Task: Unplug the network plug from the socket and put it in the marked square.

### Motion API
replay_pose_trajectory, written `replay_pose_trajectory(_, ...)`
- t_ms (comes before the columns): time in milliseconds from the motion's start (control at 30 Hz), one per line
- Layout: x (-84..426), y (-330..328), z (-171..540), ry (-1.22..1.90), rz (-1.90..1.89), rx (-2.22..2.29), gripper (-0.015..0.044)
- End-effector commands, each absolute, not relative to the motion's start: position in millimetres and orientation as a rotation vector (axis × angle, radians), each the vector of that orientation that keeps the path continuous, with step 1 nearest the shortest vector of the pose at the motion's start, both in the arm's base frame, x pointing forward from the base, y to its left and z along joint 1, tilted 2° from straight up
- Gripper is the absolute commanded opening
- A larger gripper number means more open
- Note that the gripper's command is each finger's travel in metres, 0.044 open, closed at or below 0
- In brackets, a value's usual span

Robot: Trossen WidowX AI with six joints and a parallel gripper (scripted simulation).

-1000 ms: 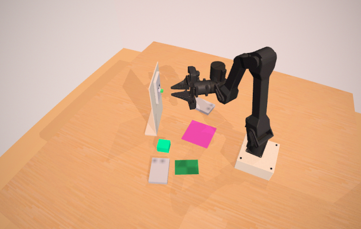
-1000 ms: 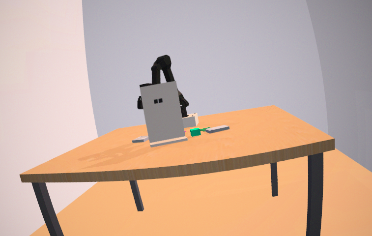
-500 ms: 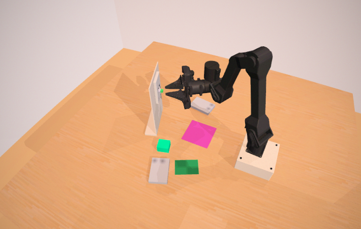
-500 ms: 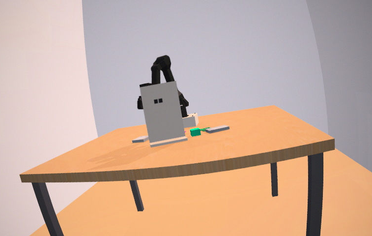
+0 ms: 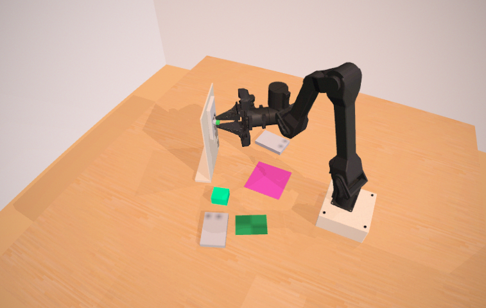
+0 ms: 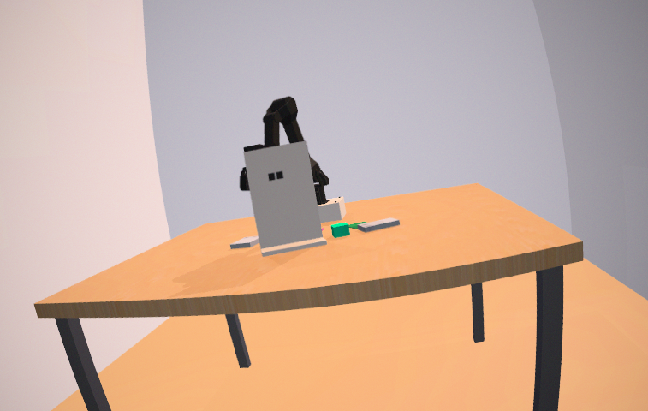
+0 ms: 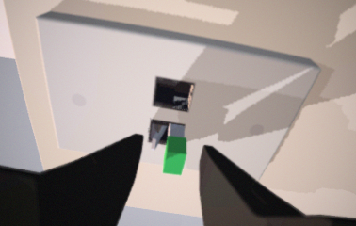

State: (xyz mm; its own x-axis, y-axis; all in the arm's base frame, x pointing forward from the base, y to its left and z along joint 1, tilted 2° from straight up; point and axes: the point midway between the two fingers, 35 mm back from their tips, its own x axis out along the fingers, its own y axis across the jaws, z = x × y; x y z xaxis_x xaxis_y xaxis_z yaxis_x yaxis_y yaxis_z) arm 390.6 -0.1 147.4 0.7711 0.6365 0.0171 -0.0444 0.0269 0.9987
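The plug (image 5: 217,122) (image 7: 175,156) has a green body and sits in one of two socket openings on the wall plate (image 7: 101,85) of the upright panel (image 6: 286,208). Its thin grey tab (image 7: 157,137) slants out beside it, on the left in the wrist view. My gripper (image 5: 219,122) (image 7: 171,149) is open, with one fingertip on each side of the plug and a gap to it on both sides in the wrist view. The exterior view shows only the panel's back, which hides plug and fingers. A flat magenta square (image 5: 268,181) lies on the table.
A bright green block (image 5: 220,196) (image 6: 340,229) lies near the panel's foot. A grey slab (image 5: 214,232) (image 6: 380,224) and a green rectangle (image 5: 251,224) lie beyond it. Another grey slab (image 5: 271,142) (image 6: 242,243) lies below my arm. The other socket opening (image 7: 171,94) is empty.
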Motion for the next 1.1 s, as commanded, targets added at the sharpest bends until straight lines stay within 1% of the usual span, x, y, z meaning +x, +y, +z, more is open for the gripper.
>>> replay_pose_trajectory(0, 393.4, -0.4, 148.0, 0.505, 0.559, 1.462, 0.009)
replay_pose_trajectory(467, 393.4, -0.4, 148.0, 0.505, 0.559, 1.462, 0.0)
replay_pose_trajectory(1067, 383.8, -3.9, 147.4, 0.506, 0.558, 1.462, 0.0)
